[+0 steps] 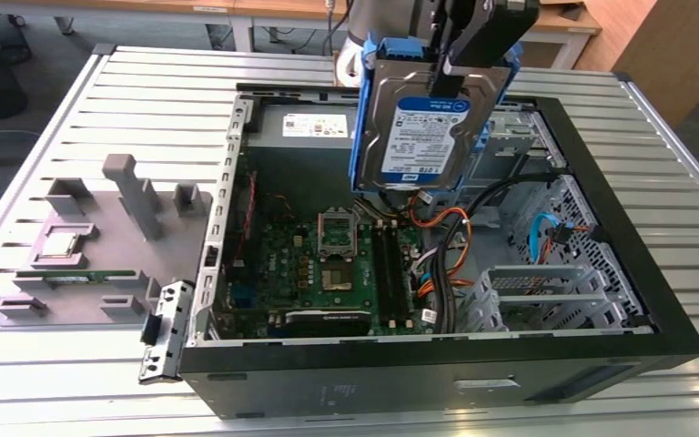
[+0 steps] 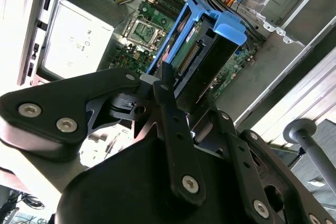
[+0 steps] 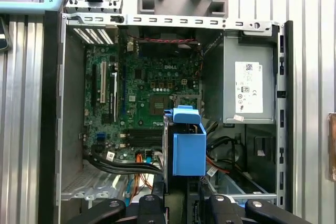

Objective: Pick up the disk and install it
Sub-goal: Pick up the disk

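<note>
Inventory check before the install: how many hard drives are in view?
1. The disk hangs upright, held by the gripper above the open computer case. More could sit hidden in the case's bays.

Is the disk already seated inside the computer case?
No, in the exterior view the disk hangs upright in the hand, held above the open computer case.

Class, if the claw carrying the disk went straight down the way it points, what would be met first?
Probably the loose cables beside the motherboard inside the open case; the disk would touch them before the claw. Depth is unclear.
</note>
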`<action>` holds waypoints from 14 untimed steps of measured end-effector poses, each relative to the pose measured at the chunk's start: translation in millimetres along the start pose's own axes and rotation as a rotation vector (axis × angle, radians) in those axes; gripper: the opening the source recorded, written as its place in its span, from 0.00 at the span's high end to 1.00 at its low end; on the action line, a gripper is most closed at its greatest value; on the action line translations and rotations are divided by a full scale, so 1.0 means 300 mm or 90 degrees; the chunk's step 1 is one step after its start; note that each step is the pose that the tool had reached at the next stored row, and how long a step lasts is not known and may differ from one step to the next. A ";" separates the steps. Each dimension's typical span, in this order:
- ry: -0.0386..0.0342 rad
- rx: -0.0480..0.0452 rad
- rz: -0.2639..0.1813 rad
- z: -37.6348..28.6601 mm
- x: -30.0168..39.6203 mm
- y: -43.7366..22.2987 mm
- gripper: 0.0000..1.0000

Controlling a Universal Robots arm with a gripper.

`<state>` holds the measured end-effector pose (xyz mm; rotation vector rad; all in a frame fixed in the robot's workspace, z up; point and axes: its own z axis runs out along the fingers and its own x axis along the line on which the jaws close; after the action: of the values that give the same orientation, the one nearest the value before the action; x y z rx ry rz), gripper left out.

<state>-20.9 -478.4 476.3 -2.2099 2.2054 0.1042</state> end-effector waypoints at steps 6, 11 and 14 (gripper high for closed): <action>0.0000 0.0000 0.000 0.000 0.003 -0.003 0.65; 0.0000 0.0000 0.000 0.000 0.006 -0.005 0.65; 0.0000 0.0000 0.000 0.000 0.008 -0.007 0.65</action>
<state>-18.8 -480.7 476.1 -2.2100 2.2054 0.1043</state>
